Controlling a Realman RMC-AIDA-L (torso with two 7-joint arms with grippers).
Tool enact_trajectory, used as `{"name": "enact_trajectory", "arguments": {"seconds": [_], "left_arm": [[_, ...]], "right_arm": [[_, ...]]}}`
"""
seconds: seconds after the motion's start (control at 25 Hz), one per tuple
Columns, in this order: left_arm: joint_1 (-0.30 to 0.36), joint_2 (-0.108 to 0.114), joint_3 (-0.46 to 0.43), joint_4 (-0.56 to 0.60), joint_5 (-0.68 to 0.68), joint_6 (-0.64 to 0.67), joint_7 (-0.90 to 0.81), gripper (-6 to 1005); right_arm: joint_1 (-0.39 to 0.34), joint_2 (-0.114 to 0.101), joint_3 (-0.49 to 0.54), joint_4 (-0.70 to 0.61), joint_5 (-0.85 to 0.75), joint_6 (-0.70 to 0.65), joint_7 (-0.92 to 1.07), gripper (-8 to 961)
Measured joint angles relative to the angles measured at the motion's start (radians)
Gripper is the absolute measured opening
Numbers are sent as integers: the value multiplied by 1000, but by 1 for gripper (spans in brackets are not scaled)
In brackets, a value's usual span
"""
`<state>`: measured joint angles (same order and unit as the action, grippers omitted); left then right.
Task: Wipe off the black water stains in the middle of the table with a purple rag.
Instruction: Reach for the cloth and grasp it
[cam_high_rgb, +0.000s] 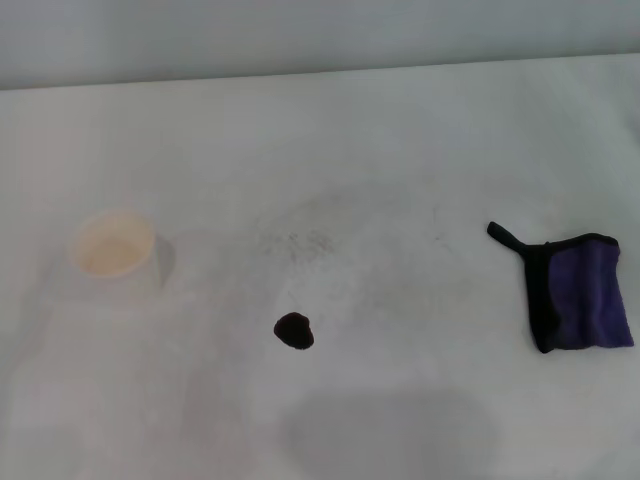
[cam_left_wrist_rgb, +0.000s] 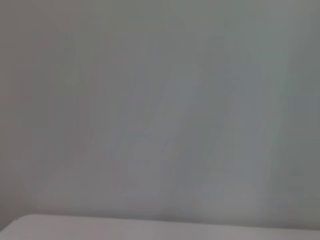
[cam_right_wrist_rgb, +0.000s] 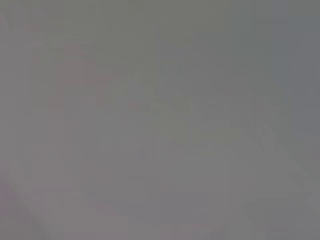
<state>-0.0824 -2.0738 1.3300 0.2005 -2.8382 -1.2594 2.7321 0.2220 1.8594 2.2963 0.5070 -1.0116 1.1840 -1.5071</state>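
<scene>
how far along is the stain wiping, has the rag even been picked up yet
Nothing looks done yet. The black water stains sit whole and dark near the middle of the table. The purple rag lies on the robot's right side, well apart from the stain, with no gripper on it; neither arm shows in any view. Nothing is in hand. Left: pick up the rag, carry it to the stain and wipe. A white cup stands at left.

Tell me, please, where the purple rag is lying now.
In the head view, the purple rag lies flat on the table at the robot's far right, well apart from the dark stain near the middle and the cup on the left.
</scene>
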Motion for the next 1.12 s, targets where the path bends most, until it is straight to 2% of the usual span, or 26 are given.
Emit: {"name": "enact_trajectory", "arguments": {"seconds": [0.16,0.24,0.36,0.52,0.64,0.88,1.0,1.12], "left_arm": [[-7,0,0,0,-1,0,3,865],[-13,0,0,0,0,1,8,865],[-24,0,0,-2,6,2,21,864],[-30,0,0,1,6,0,26,864],[-34,0,0,2,6,0,27,864],[-46,0,0,-2,6,0,44,864],[-48,-1,0,-3,6,0,53,864],[-48,-2,0,-1,6,0,55,864]], "right_arm": [[22,-43,5,127,-226,12,245,837],[32,-55,9,204,-341,27,345,837],[40,-63,12,345,-522,48,503,837],[63,-62,12,571,-807,111,700,838],[104,-54,12,680,-1024,182,812,838],[211,-33,12,731,-1304,365,911,827],[248,3,7,768,-1419,427,937,824],[282,52,-1,803,-1534,481,950,824]]}}
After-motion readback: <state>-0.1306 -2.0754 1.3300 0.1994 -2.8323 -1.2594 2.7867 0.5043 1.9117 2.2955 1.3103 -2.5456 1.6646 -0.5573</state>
